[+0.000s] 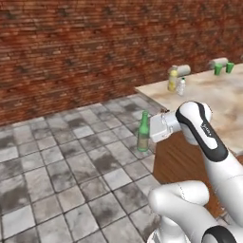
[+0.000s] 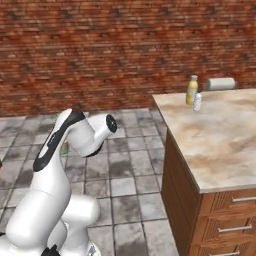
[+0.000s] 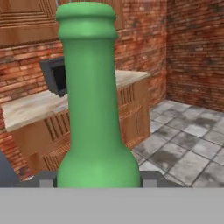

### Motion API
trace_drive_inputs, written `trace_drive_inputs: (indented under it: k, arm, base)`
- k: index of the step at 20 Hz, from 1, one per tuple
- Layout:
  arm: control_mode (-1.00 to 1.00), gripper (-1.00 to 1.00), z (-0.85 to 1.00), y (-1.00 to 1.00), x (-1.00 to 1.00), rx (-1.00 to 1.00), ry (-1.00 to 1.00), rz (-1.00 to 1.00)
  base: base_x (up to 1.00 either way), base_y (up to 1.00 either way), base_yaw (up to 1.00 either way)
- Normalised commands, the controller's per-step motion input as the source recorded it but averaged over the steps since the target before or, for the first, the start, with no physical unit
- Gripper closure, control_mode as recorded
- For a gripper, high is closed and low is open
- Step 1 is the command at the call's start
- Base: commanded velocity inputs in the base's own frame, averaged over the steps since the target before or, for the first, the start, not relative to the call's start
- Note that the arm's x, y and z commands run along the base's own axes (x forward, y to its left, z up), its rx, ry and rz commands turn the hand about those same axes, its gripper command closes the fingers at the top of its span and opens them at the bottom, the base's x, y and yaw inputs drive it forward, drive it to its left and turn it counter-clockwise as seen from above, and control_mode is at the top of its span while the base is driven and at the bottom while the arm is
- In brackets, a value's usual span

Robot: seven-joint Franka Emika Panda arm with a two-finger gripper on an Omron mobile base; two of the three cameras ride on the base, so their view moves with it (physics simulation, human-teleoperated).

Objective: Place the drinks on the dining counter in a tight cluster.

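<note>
The arm rises from the base, bends at the elbow and reaches out level to the left, off the near corner of the dining counter (image 1: 223, 95), with the wrist turned sideways. The gripper (image 1: 153, 127) is closed on the green bottle (image 1: 143, 132), gripping it at the body; in the hand view the two dark fingertips (image 3: 46, 178) sit tight against either side of the bottle's shoulder. The green bottle stands upright, long axis vertical, neck up, held in the air above the tiled floor (image 1: 61, 156) just beside the counter's edge. No label or writing can be read on it. Farther right, on the counter's far corner, the yellow bottle (image 1: 172, 80) and the small water bottle (image 1: 181, 87) stand upright, just beside each other; no print is legible on either. Two green cups (image 1: 223, 68) stand at the far end of the counter, well apart from the bottles.
</note>
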Motion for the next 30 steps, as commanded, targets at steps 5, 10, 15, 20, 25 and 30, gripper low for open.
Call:
trace_drive_inputs:
  k: [5, 10, 15, 20, 25, 30]
  arm:
    - [1.00, 1.00, 0.00, 0.00, 0.00, 0.00, 0.00, 0.00]
    - [1.00, 1.00, 0.00, 0.00, 0.00, 0.00, 0.00, 0.00]
    - [1.00, 1.00, 0.00, 0.00, 0.00, 0.00, 0.00, 0.00]
    - [1.00, 1.00, 0.00, 0.00, 0.00, 0.00, 0.00, 0.00]
    - [1.00, 1.00, 0.00, 0.00, 0.00, 0.00, 0.00, 0.00]
    - [1.00, 1.00, 0.00, 0.00, 0.00, 0.00, 0.00, 0.00]
  base:
    - [1.00, -0.02, -0.34]
    - [0.90, 0.03, -0.53]
    - [0.58, 0.02, -0.67]
    - [0.42, 0.00, -0.73]
    - [0.27, 0.00, -0.78]
    - [0.38, 0.12, -0.72]
